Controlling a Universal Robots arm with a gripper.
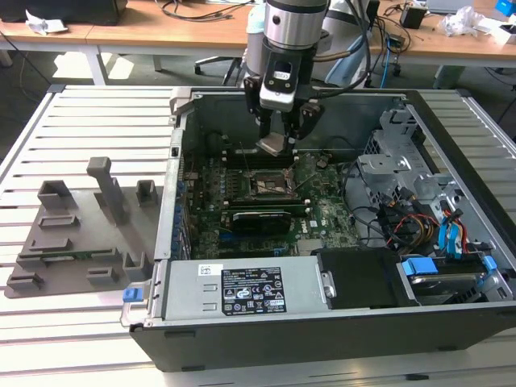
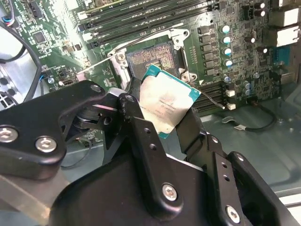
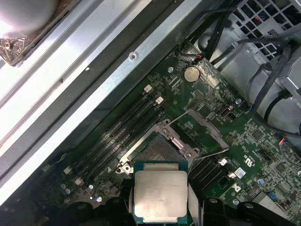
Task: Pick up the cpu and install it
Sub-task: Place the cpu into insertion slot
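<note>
Cpu, pale metal-topped chip: clamped by its edges, tilted, in the pincer at upper centre of the exterior view, hovering above the open socket inside the computer case; install step in hand, chip not yet seated, seating judged to need levelling and squaring to the socket.

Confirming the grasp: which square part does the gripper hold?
The pale silvery-grey square cpu, clamped in the black gripper; the dark square socket frame lies open and empty.
</note>
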